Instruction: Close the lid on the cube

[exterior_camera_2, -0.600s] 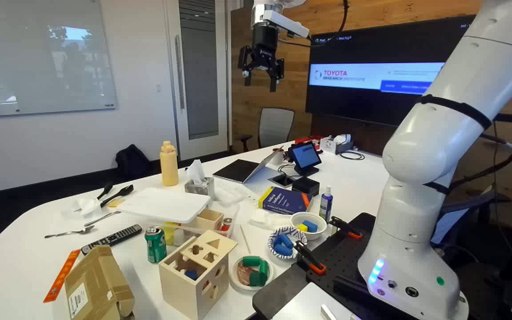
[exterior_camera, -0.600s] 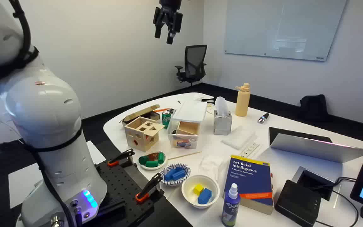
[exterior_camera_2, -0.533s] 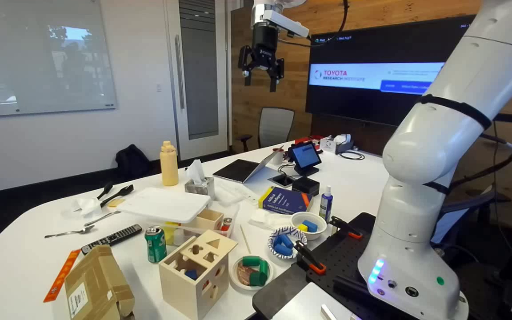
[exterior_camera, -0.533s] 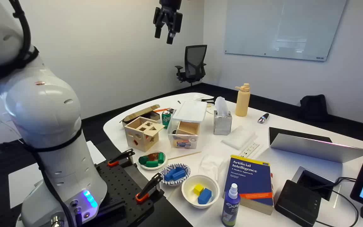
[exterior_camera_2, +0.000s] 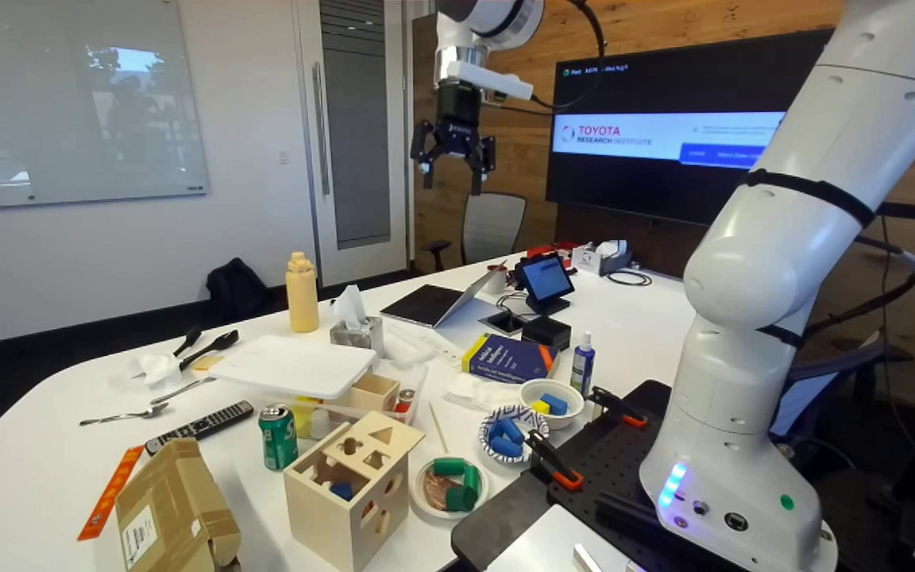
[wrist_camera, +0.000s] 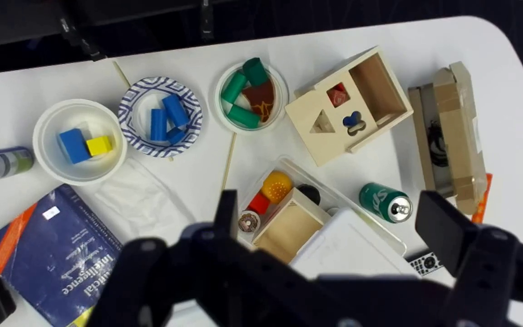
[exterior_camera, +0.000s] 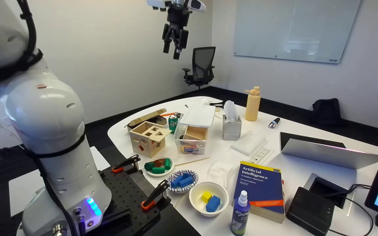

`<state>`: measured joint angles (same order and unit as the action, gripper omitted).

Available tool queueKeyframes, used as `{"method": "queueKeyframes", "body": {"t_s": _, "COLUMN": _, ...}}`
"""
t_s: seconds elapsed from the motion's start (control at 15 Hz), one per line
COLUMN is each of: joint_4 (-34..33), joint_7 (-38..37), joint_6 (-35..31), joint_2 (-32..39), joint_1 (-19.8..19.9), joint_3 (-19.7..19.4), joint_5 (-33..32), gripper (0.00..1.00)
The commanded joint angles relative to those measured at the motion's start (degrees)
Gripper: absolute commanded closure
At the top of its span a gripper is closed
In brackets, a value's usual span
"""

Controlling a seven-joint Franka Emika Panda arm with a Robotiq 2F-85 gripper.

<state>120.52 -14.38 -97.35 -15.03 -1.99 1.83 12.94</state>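
Observation:
The pale wooden cube stands near the table edge and also shows in an exterior view. Its lid, a flat panel with shape cut-outs, lies shifted sideways on top, also in an exterior view. In the wrist view the lid overhangs one side of the cube and leaves a strip of its top open. Red and blue pieces show through the cut-outs. My gripper, also in an exterior view, is open and empty, high above the table. The wrist view shows its fingertips wide apart.
A translucent container with a white cover and a green can stand near the cube. A cardboard box lies on its far side. A plate of green pieces and two bowls line the table edge.
My gripper has come down in both exterior views and shifted slightly left in one of them, staying open. The cube, its lid and the other objects have not moved.

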Motion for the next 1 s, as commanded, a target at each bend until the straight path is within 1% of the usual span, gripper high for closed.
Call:
{"method": "queueKeyframes", "body": {"t_s": 0.0, "joint_4": 6.4, "joint_7": -7.4, "joint_6": -13.1, "joint_2": 4.4, "joint_1": -0.1, "joint_3": 3.1, "joint_5": 0.9, "gripper": 0.0}}
{"method": "queueKeyframes", "body": {"t_s": 0.07, "joint_4": 8.3, "joint_7": -10.3, "joint_6": -18.3, "joint_2": 5.8, "joint_1": -0.2, "joint_3": 4.0, "joint_5": -0.1, "gripper": 0.0}}
{"method": "queueKeyframes", "body": {"t_s": 0.2, "joint_4": 10.6, "joint_7": -13.7, "joint_6": -25.1, "joint_2": 10.3, "joint_1": -0.7, "joint_3": 4.9, "joint_5": -0.1, "gripper": 0.0}}
{"method": "queueKeyframes", "body": {"t_s": 0.27, "joint_4": 11.6, "joint_7": -15.1, "joint_6": -28.1, "joint_2": 12.5, "joint_1": -1.0, "joint_3": 5.1, "joint_5": 0.3, "gripper": 0.0}}
{"method": "queueKeyframes", "body": {"t_s": 0.4, "joint_4": 12.7, "joint_7": -16.7, "joint_6": -31.9, "joint_2": 16.4, "joint_1": -1.4, "joint_3": 5.0, "joint_5": 1.3, "gripper": 0.0}}
{"method": "queueKeyframes", "body": {"t_s": 0.6, "joint_4": 13.6, "joint_7": -18.0, "joint_6": -32.9, "joint_2": 20.9, "joint_1": -2.2, "joint_3": 4.5, "joint_5": 2.5, "gripper": 0.0}}
{"method": "queueKeyframes", "body": {"t_s": 0.8, "joint_4": 14.5, "joint_7": -18.4, "joint_6": -32.9, "joint_2": 23.5, "joint_1": -2.5, "joint_3": 4.2, "joint_5": 4.8, "gripper": 0.0}}
{"method": "queueKeyframes", "body": {"t_s": 0.93, "joint_4": 15.8, "joint_7": -17.9, "joint_6": -34.0, "joint_2": 25.0, "joint_1": -2.7, "joint_3": 3.9, "joint_5": 7.1, "gripper": 0.0}}
